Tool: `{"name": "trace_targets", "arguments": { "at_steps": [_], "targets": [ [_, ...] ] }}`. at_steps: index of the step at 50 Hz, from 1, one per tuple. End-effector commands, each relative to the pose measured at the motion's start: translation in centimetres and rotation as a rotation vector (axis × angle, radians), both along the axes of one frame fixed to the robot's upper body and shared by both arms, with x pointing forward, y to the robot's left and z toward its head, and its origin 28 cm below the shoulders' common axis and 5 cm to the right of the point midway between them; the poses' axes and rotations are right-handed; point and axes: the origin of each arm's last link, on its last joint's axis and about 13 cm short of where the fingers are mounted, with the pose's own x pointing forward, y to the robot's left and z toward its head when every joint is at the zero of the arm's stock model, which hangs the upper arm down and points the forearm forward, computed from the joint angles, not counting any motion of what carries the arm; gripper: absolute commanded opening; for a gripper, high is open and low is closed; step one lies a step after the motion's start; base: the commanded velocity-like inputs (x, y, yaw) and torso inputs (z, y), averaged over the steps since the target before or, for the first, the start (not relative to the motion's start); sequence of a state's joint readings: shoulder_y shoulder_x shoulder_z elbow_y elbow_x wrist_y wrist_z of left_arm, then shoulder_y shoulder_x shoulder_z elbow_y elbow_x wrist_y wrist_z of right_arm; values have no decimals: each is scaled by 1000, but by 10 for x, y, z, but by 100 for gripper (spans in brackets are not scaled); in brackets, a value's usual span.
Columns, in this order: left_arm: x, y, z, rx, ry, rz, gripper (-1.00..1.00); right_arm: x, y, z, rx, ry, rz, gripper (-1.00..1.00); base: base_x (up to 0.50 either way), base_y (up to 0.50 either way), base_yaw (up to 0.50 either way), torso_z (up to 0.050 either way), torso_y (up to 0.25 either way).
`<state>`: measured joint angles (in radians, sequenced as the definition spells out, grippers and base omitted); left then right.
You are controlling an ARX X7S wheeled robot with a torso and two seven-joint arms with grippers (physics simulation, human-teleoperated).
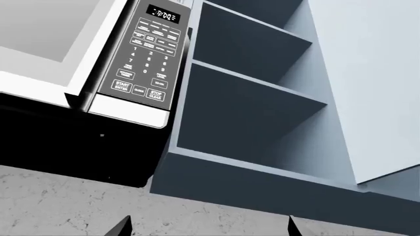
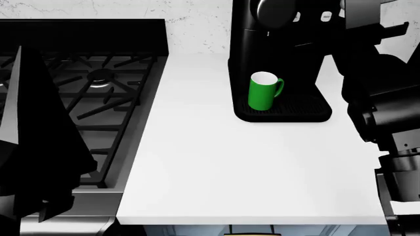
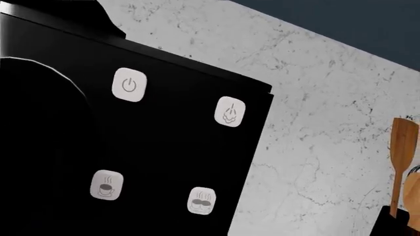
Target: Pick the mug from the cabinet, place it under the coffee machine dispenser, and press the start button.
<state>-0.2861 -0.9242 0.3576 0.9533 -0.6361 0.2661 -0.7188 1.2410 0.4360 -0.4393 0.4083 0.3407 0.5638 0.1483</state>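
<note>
I am reading the mug (image 2: 264,92) as already placed: it is standing upright on the ribbed drip tray (image 2: 308,109) of the coffee machine (image 2: 249,49), handle turned toward my right, white inside showing. The coffee machine dispenser (image 2: 274,11) is sitting above it at the top edge of the head view, and the mug is looking roughly beneath it, though I cannot confirm exact alignment from this angle.

What is left, in my judgement, is the button press. The right wrist camera is looking straight at the machine's face with four pale buttons: a power button (image 3: 129,85), a steam-marked button (image 3: 229,112), a cup button (image 3: 106,185) and a second cup button (image 3: 200,200). Which one counts as start I am not able to say; the power symbol seems the likeliest.

The right arm (image 2: 380,88) is the nearer one by far, rising along the right side of the machine and reaching up past the frame, its camera facing the panel close on. The right gripper itself is showing only in part in the head view, so I cannot tell its opening.

The left gripper (image 1: 206,227) is showing only two dark tips, set well apart with nothing between them, pointing up toward a microwave (image 1: 141,59) and shelves (image 1: 256,88), away from the machine.
</note>
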Motion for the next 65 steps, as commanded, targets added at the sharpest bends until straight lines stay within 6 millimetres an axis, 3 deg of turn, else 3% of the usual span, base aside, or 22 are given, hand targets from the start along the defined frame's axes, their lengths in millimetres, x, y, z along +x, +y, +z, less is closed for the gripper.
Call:
{"name": "trace_targets", "arguments": {
  "at_steps": [1,22,65],
  "targets": [
    [0,0,0,0,1,1,100,2,-2,-3,-1,14,-8,-100,0,0,0,0,0],
    [1,1,0,-1,-4,6,100,11,1,12,-7,-9,6,-100,0,0,0,0,0],
    [-1,2,0,-3,-4,16,100,28,-4,5,-8,41,-20,-100,0,0,0,0,0]
  ]
}}
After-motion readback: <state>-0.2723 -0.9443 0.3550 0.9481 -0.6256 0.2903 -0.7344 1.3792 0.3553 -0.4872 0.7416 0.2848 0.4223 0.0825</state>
